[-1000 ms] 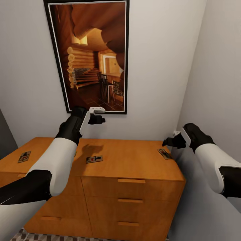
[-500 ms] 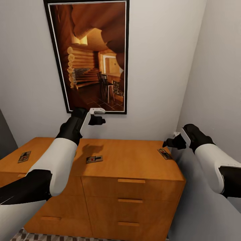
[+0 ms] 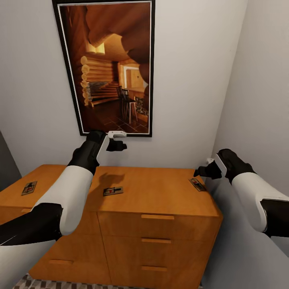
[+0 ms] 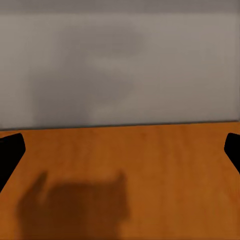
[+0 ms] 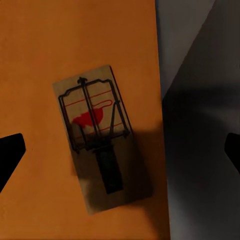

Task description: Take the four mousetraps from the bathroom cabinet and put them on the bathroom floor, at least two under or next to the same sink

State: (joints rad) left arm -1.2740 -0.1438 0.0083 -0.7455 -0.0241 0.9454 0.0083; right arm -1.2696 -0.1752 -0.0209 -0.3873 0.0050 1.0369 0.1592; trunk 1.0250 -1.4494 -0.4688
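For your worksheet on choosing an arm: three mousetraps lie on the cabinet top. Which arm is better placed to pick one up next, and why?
The right. The right gripper hovers open just above the mousetrap at the cabinet's right edge. The left gripper is raised near the wall, with no trap between its fingers.

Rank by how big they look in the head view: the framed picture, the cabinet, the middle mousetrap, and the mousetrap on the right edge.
1. cabinet
2. framed picture
3. middle mousetrap and right-edge mousetrap: both look about alike, so no ranking between them.
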